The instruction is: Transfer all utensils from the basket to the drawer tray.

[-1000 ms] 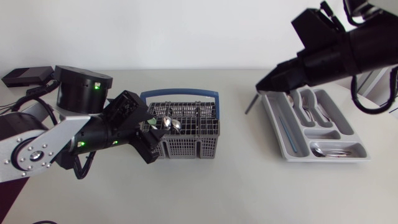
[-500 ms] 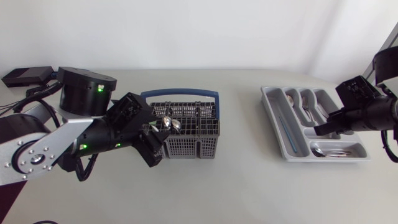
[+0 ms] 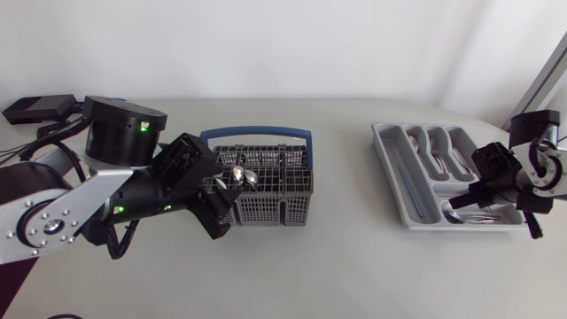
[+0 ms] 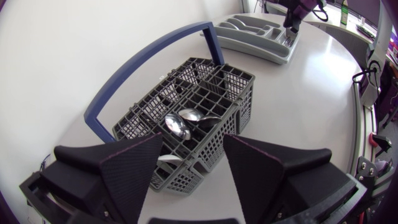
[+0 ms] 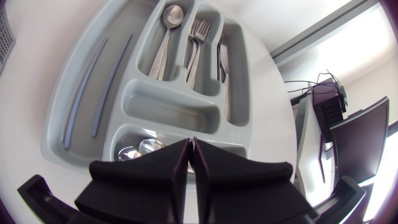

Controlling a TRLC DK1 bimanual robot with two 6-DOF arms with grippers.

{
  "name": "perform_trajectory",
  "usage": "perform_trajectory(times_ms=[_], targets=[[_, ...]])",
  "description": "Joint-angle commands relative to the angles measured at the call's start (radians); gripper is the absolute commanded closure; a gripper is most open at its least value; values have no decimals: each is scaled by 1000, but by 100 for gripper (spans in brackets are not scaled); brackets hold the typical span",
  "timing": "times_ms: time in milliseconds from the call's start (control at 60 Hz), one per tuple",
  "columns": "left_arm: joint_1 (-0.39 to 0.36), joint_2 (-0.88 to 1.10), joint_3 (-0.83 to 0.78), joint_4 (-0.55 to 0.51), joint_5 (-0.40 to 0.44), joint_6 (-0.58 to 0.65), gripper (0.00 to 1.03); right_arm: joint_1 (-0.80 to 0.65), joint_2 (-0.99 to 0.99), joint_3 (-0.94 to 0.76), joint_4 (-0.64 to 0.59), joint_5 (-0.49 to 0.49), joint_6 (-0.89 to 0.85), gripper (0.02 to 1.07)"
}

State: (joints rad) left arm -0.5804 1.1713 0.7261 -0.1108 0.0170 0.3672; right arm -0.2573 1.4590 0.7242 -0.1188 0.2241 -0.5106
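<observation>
Head view: basket (image 3: pixel 266 211) holds spoons (image 3: pixel 244 175), drawer tray (image 3: pixel 394 177) cutlery (image 3: pixel 438 155); left end effector (image 4: pixel 193 142) released, right end effector (image 5: pixel 189 144) clenched on a thin utensil.

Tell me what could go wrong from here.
1. The open left gripper sits at the end wall of the cutlery basket; closing may catch the grid instead of the spoons and drag it.
2. The spoons' bowls lie against each other, so lifting one may flick the other out.
3. The shut right gripper hangs close over the cutlery tray; swinging away might nudge it.

readable text: none | labels, brands: none; numbers, signs: none
</observation>
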Motion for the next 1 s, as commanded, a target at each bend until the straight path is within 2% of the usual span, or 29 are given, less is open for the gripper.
perform_trajectory(times_ms=[0, 133, 383, 417, 517, 583, 733, 800, 883, 983], targets=[[-10, -16, 6, -10, -8, 6, 33, 1, 54, -28, 28, 17, -19, 78], [-6, -16, 9, -12, -11, 9, 33, 1, 92, -29, 56, 17, -19, 62], [-4, -16, 10, 19, -12, 47, 32, 0, 27, -43, 76, 12, -39, 16], [-4, -13, 10, 25, -14, 59, 32, -5, 17, -43, 82, 12, -43, 12], [7, -16, 15, 28, -14, 65, 31, -11, -34, -52, 87, 8, -59, 11], [17, -16, 15, 26, -15, 78, 27, -11, -75, -63, 96, 9, -71, 7], [45, -30, 12, 23, -15, 110, 23, 10, -166, -71, 57, -8, -77, 7], [62, -42, 12, 23, -14, 121, 23, 73, -246, -85, 25, -19, -77, 7], [82, -48, 6, 23, -11, 133, 22, 214, -364, -94, -38, -35, -69, 7], [96, -53, -13, 22, -8, 141, 21, 398, -416, -49, -134, -22, -14, 7]])
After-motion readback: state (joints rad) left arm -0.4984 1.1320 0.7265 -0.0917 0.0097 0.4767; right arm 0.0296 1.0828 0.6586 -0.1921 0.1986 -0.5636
